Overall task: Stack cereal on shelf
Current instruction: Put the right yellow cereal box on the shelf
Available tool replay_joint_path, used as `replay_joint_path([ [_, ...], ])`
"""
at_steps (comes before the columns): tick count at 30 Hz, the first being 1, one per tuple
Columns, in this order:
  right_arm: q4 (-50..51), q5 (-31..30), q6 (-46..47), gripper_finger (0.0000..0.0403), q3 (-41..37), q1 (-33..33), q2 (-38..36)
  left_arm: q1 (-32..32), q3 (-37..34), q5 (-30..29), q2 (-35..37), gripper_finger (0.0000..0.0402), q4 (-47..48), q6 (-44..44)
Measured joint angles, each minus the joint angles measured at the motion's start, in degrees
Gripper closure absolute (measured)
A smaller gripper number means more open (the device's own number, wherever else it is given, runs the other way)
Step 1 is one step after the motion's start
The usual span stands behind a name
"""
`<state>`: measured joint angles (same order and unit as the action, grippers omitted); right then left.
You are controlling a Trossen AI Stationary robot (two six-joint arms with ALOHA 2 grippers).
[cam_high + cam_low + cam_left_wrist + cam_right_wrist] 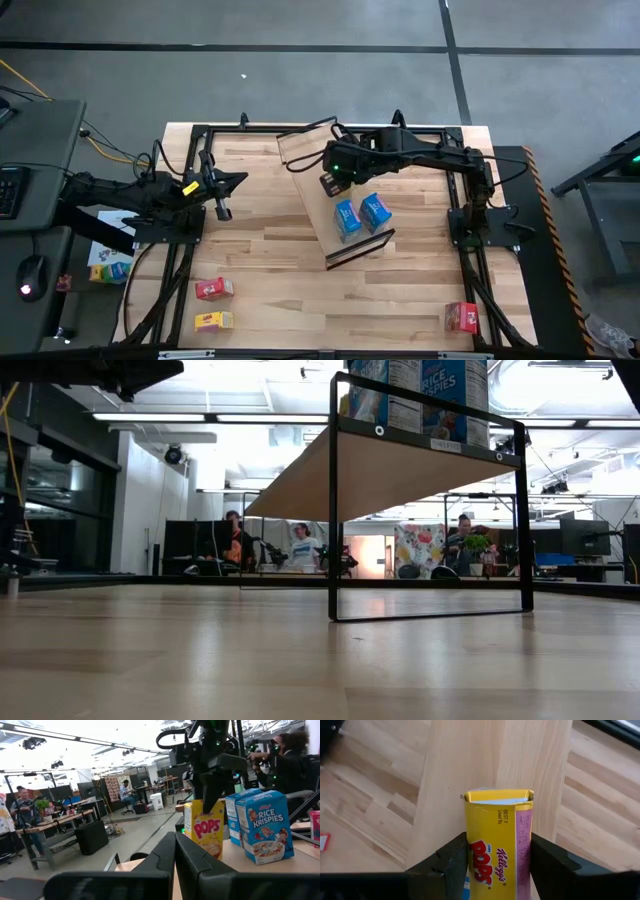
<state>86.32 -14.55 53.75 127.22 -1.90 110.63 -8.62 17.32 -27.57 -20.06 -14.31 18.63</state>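
The shelf point(305, 160), a light-wood board on a thin dark frame, stands slantwise mid-table. Two blue cereal boxes point(361, 214) stand upright on its near half, side by side point(262, 827). A yellow cereal box point(492, 850) stands upright on the board just beyond them point(204, 832). My right gripper point(498, 857) reaches down over the yellow box point(330, 183), one finger on each side of it. My left gripper point(223, 208) waits shut at the table's left, off the shelf, holding nothing point(175, 865). My right gripper has the yellow box between its two fingers, one against each broad face point(529, 850), with no gap showing. The fingers come from above, slanting down from the table's right. The box stands upright with its bottom on the shelf board.
A red box point(213, 288) and a yellow box point(213, 320) lie on the table at the near left, and another red box point(460, 316) at the near right. The shelf's far end is bare. People sit in the room beyond the table.
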Motion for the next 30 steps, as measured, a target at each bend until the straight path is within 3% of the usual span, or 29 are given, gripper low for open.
replay_joint_path([
  [30, -0.14, -1.93, -0.12, 0.0221, 0.02, -0.01, 0.0, 0.0, 0.0, -0.04, -0.01, 0.0401, 0.02, 0.0],
])
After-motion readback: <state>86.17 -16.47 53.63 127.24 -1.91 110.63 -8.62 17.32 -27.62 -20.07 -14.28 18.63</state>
